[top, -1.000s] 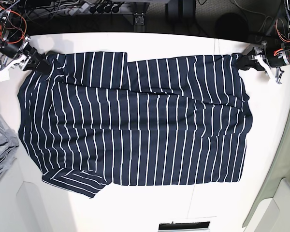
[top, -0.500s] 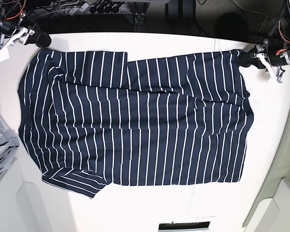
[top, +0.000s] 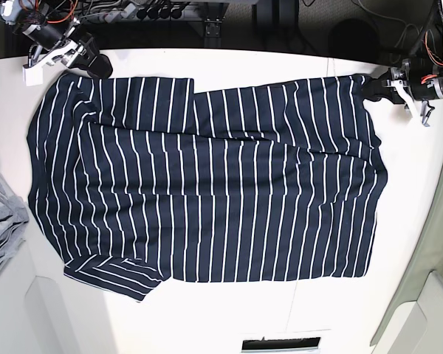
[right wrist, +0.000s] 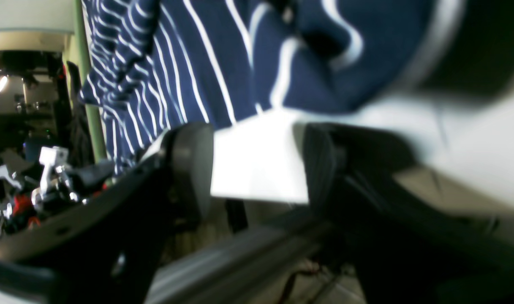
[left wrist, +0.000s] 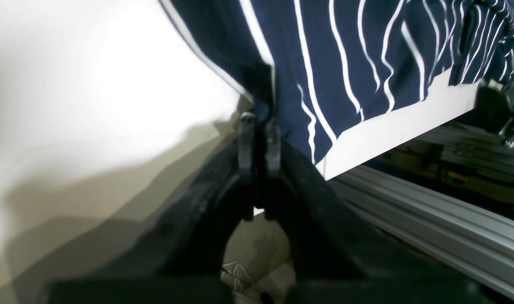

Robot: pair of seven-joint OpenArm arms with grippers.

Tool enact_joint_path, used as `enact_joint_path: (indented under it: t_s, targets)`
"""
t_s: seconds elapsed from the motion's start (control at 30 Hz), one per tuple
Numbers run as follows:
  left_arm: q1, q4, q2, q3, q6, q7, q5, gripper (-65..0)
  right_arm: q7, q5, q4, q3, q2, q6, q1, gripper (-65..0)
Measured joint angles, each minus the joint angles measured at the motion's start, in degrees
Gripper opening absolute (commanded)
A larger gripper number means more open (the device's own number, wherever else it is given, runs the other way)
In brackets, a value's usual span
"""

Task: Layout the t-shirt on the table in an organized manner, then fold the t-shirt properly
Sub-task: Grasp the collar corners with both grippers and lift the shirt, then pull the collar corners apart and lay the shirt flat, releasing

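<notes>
The dark navy t-shirt (top: 207,177) with thin white stripes lies spread flat across the white table (top: 236,313), one sleeve folded at the near left. My left gripper (top: 373,87) sits at the shirt's far right corner, shut on the fabric; the left wrist view shows the left gripper (left wrist: 259,126) pinching the t-shirt (left wrist: 345,55) edge above the table (left wrist: 92,84). My right gripper (top: 96,65) stands open just off the shirt's far left corner. In the right wrist view the right gripper (right wrist: 257,164) is wide apart with only table (right wrist: 472,139) between, the t-shirt (right wrist: 223,55) just beyond.
A crumpled grey cloth (top: 0,221) lies at the table's left edge. Cables and a dark frame (top: 207,22) run behind the far edge. An aluminium rail (left wrist: 430,219) runs below that edge. A pale green surface (top: 435,243) borders the right side.
My right gripper has come off the shirt's far left corner, moving toward the far edge and then rightward along it. The left gripper keeps its hold at the same spot.
</notes>
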Motion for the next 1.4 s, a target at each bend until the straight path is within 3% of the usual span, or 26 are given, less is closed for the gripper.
enact_joint_path:
  t_s: [0.33,0.4,0.53,0.77,0.87,1.07,1.4]
  targets:
    - [0.0,0.0,0.0,0.0,0.0,0.1,0.0,-65.0,3.3,-4.0,0.0,0.0,-5.6,-0.3,4.0,-30.8]
    - [0.0,0.0,0.0,0.0,0.0,0.2,0.0,-65.0,3.7,-4.6,0.0,0.0,-6.0,-0.3,4.6,-36.9]
    - [0.0,0.0,0.0,0.0,0.0,0.4,-0.4,-65.0,3.4,-6.5,-0.1,0.0,-6.1,-1.0,5.7,-65.0]
    - [0.0,0.0,-1.0,0.0,0.0,2.5,-6.5,-65.0,1.3,-7.4,0.0,0.0,-5.5,-1.1,7.3,-65.0]
    - [0.2,1.3,-3.5,0.0,0.0,7.0,-9.8,-65.0,-3.8,-4.3,1.3,-0.1,-2.9,-1.2,5.8,-65.0]
    - [4.5,6.5,-5.9,-4.4,0.0,12.0,-16.3,-65.0,-4.6,-1.5,9.3,0.2,5.2,-0.7,-1.1,-65.0]
    - [12.2,14.2,-6.3,-14.8,0.0,12.5,-17.6,-65.0,-6.5,-0.1,20.9,0.6,14.9,-0.7,-8.7,-65.0]
